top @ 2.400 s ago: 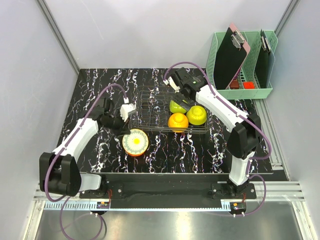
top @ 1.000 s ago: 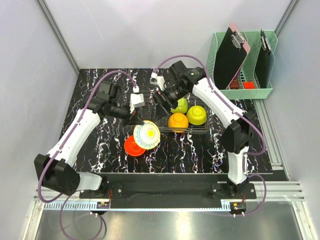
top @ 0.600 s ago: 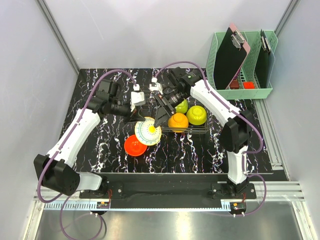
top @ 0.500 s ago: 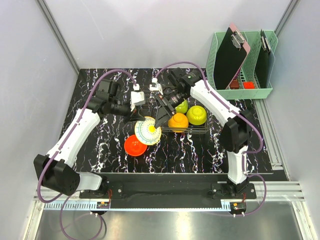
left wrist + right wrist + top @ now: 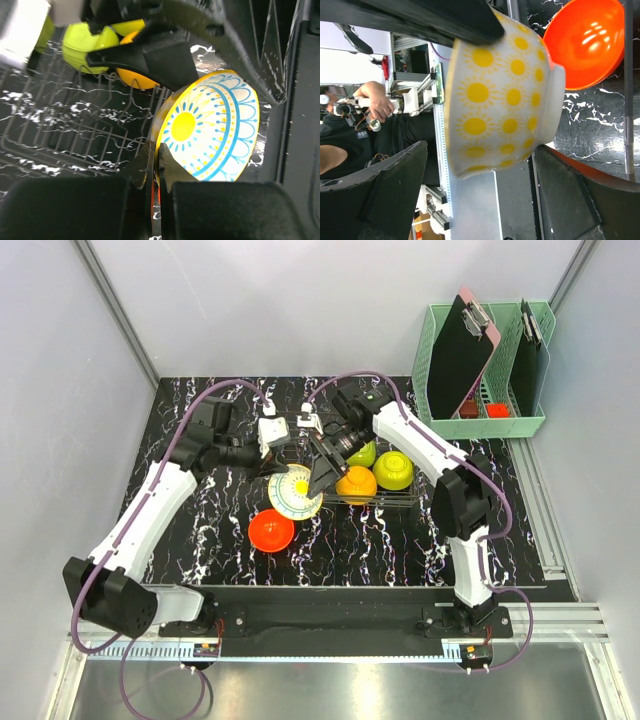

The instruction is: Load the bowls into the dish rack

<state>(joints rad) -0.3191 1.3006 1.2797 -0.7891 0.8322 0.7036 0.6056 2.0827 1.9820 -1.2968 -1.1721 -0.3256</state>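
Observation:
A cream-white bowl [image 5: 295, 492] with yellow suns hangs tilted on its side at the dish rack's [image 5: 300, 440] front left corner. My left gripper [image 5: 274, 466] is shut on its rim [image 5: 161, 150]. My right gripper [image 5: 322, 476] is open, one finger on each side of this bowl [image 5: 500, 90], with gaps showing. A red-orange bowl [image 5: 271, 530] sits upright on the table just below it. In the rack lie a lime green bowl [image 5: 358, 452], a yellow-green bowl [image 5: 393, 470] and an orange bowl [image 5: 356, 483].
A mint-green basket [image 5: 440, 360] with clipboards stands at the back right, over the corner of the black marble mat [image 5: 180, 540]. The two arms meet over the rack's front left corner, and both cables arch above the rack.
My left gripper lifted the cream-white bowl off the red-orange bowl and carried it toward the rack. My right gripper swung left from over the rack and now brackets that bowl.

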